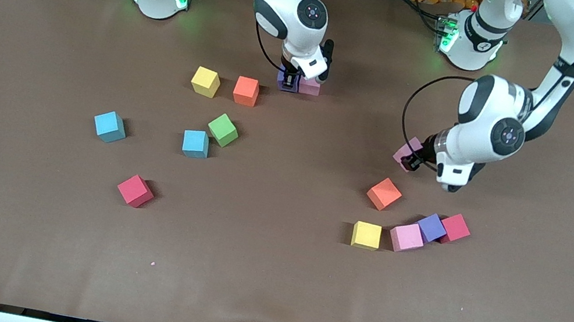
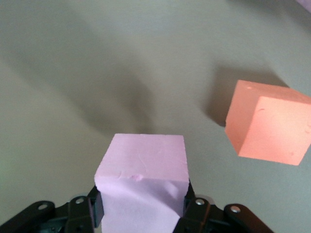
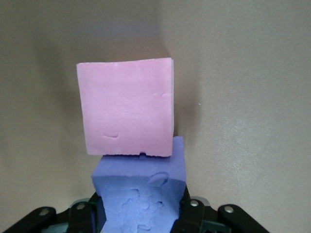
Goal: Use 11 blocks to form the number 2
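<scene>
My right gripper (image 1: 290,81) is shut on a purple block (image 1: 285,79), set down on the table edge to edge with a pink block (image 1: 310,88). The right wrist view shows my right gripper (image 3: 141,211) holding that purple block (image 3: 141,189) against the pink block (image 3: 125,114). My left gripper (image 1: 411,161) is shut on another pink block (image 1: 406,150), tilted, over the table beside an orange block (image 1: 384,193). The left wrist view shows my left gripper (image 2: 141,211), its pink block (image 2: 142,162) and the orange block (image 2: 267,124).
Loose blocks toward the right arm's end: yellow (image 1: 205,81), orange (image 1: 246,91), green (image 1: 223,129), two light blue (image 1: 109,126) (image 1: 195,144), red (image 1: 135,190). Toward the left arm's end: yellow (image 1: 366,235), pink (image 1: 406,237), purple (image 1: 432,227), red (image 1: 455,228).
</scene>
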Controlling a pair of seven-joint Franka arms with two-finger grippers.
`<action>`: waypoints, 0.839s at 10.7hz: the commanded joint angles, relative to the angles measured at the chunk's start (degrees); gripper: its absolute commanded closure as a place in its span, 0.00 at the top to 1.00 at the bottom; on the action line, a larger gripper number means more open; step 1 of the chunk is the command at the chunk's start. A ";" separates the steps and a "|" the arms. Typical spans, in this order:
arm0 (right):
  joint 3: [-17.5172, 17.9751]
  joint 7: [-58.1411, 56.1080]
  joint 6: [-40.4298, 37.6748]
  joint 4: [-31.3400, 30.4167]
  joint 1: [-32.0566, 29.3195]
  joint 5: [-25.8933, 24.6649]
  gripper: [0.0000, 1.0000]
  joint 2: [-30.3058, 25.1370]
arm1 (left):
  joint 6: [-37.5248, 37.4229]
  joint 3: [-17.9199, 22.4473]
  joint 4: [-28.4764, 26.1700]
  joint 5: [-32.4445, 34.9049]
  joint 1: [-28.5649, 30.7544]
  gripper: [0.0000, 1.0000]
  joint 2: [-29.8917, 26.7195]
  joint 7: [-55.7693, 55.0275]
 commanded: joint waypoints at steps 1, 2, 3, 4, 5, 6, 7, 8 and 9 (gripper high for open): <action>-0.48 0.25 0.91 -0.15 0.91 -0.47 0.36 0.40 | 0.03 -4.28 -4.15 -1.79 0.52 0.31 -4.81 -11.35; -0.48 0.25 0.91 -0.15 0.91 -0.47 0.39 0.58 | 0.03 -4.91 -5.03 -2.49 0.61 0.28 -5.60 -15.76; -0.48 0.25 0.82 -0.15 0.91 -0.47 0.44 0.58 | 0.03 -5.87 -6.26 -5.36 0.52 0.28 -6.48 -17.98; -0.48 0.25 0.82 -0.15 0.82 -0.47 0.59 0.58 | 0.21 -6.75 -7.40 -7.48 0.61 0.28 -7.10 -18.35; -0.40 1.12 0.47 -0.06 0.82 -0.47 0.96 0.58 | 0.38 -6.85 -7.93 -9.68 0.61 0.29 -7.19 -18.61; -0.40 3.13 -0.05 -0.06 0.82 -0.47 1.00 0.41 | 0.73 -6.93 -8.29 -10.66 0.17 0.29 -6.84 -20.01; -0.40 3.33 -0.23 0.11 0.82 -0.47 1.00 -0.12 | 1.26 -7.46 -8.20 -10.67 -0.09 0.30 -6.58 -22.89; -0.40 3.41 -1.28 0.29 0.82 -0.47 1.00 -0.99 | 2.04 -9.46 -7.94 -10.67 -0.09 0.30 -6.06 -25.97; -0.40 3.41 -2.33 0.20 1.00 -0.38 1.00 -2.39 | 4.31 -11.66 -7.85 -10.75 -0.09 0.30 -5.18 -29.48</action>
